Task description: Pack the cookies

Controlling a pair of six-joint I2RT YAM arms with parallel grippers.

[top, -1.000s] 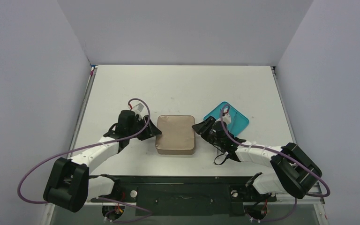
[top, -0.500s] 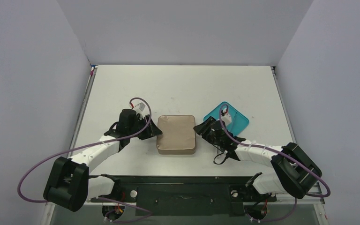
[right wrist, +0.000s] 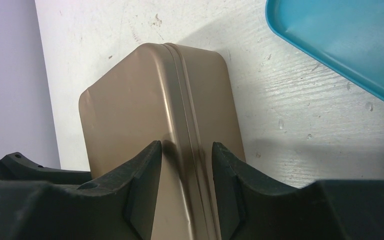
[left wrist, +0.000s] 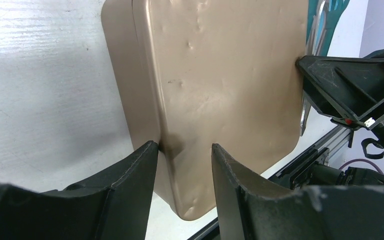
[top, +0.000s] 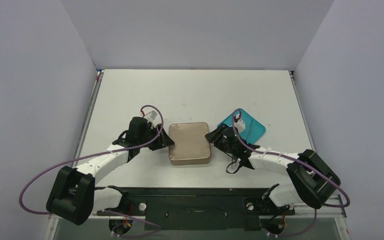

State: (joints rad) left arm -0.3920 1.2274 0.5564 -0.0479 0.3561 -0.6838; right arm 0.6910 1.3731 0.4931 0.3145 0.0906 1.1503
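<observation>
No cookies show in any view. The square brown tin (top: 189, 143) lies on the table with its lid on. My left gripper (top: 166, 141) is against the tin's left side. In the left wrist view its jaws (left wrist: 182, 147) stand a little apart astride the tin's (left wrist: 220, 90) upper edge, clamping nothing. My right gripper (top: 211, 137) is against the tin's right side. In the right wrist view its jaws (right wrist: 186, 145) stand a little apart astride the lid seam of the tin (right wrist: 155, 115).
The teal plate (top: 255, 127) lies just right of the tin, behind my right wrist, and what shows of it in the right wrist view (right wrist: 340, 40) holds nothing. The black mounting rail (top: 190, 200) runs along the table's near edge.
The tin has slid slightly to the right and turned a little counterclockwise. My left gripper has followed it to the right. My right gripper has barely moved.
</observation>
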